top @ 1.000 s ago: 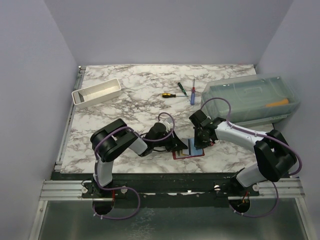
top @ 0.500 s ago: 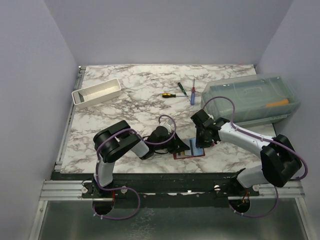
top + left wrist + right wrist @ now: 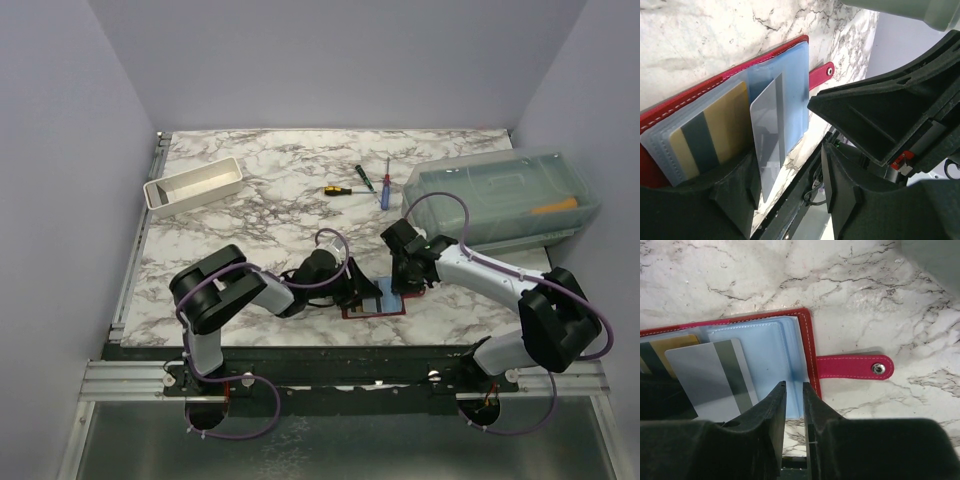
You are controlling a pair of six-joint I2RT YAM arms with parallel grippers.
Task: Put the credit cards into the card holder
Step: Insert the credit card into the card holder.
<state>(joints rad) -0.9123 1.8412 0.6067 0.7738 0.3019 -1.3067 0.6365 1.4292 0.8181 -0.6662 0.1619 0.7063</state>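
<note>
The red card holder (image 3: 808, 347) lies open near the table's front edge (image 3: 378, 308), its clear sleeves up and its strap (image 3: 855, 366) out to the right. A tan card (image 3: 705, 135) with a dark stripe sits inside a sleeve. The pale blue card (image 3: 769, 122) lies tilted on top of the sleeves, and shows as a striped card (image 3: 710, 375) in the right wrist view. My left gripper (image 3: 790, 195) is open, one finger beside the blue card's free corner. My right gripper (image 3: 792, 400) stands over the sleeves' right edge, jaws a narrow slit apart with nothing between them.
A white tray (image 3: 193, 187) stands at the back left. A clear plastic box (image 3: 500, 195) is at the back right. Three screwdrivers (image 3: 372, 182) lie in the middle back. The card holder lies close to the table's front edge, between both arms.
My left gripper has opened and let go of the blue card. The right jaws have parted slightly. Both arms have stayed at the card holder.
</note>
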